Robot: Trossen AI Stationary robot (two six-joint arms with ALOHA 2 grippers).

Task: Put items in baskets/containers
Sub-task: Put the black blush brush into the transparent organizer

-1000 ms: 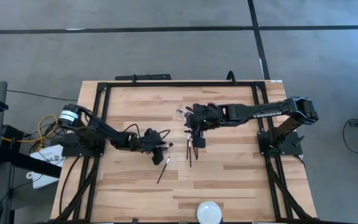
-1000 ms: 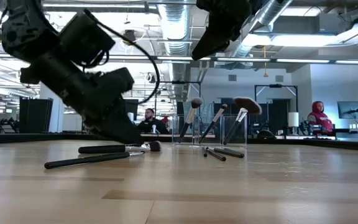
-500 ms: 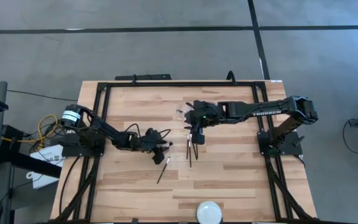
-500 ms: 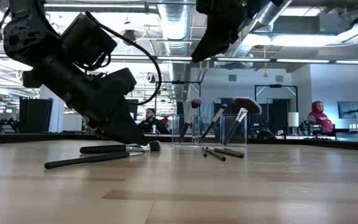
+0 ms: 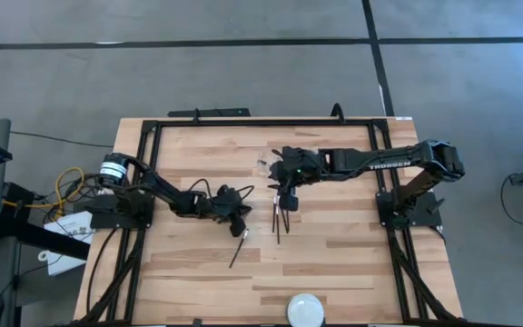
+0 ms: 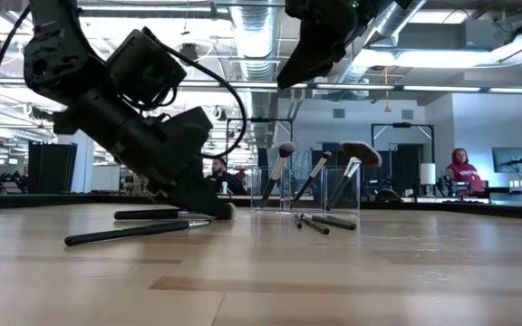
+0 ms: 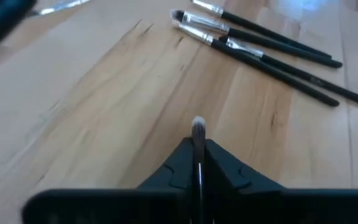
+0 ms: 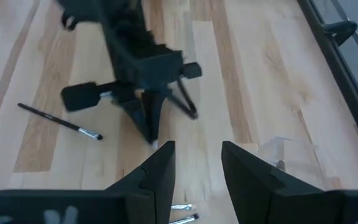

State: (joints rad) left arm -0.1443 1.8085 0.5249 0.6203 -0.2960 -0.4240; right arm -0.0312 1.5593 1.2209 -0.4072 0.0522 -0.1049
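My left gripper (image 5: 241, 211) is low on the table left of centre, shut on a slim dark-handled brush (image 6: 148, 215) that lies on the wood. My right gripper (image 8: 197, 168) hangs open above the table's middle with nothing between its fingers. The clear container (image 6: 302, 188) stands behind it and holds three brushes upright, one with a wide fan head (image 6: 359, 154). Four more brushes (image 5: 277, 218) lie side by side on the table below my right gripper. Another brush (image 5: 239, 250) lies alone nearer the front. My left gripper pinches the brush between its two fingers just behind its pale-grey tip (image 7: 198, 127), which sticks out past the fingertips. The fingers slant down from the table's left and run along the brush. The handle (image 6: 148, 215) trails behind on the table.
A white round disc (image 5: 304, 309) sits at the table's front edge. A black frame (image 5: 243, 123) runs along the far and side edges. Bare wood lies at the front left and front right. People show in the room beyond the table.
My left gripper has edged toward the table's right, low along the wood, and now covers the head end of the brush that lay just ahead of its fingertips. The brush lies where it did.
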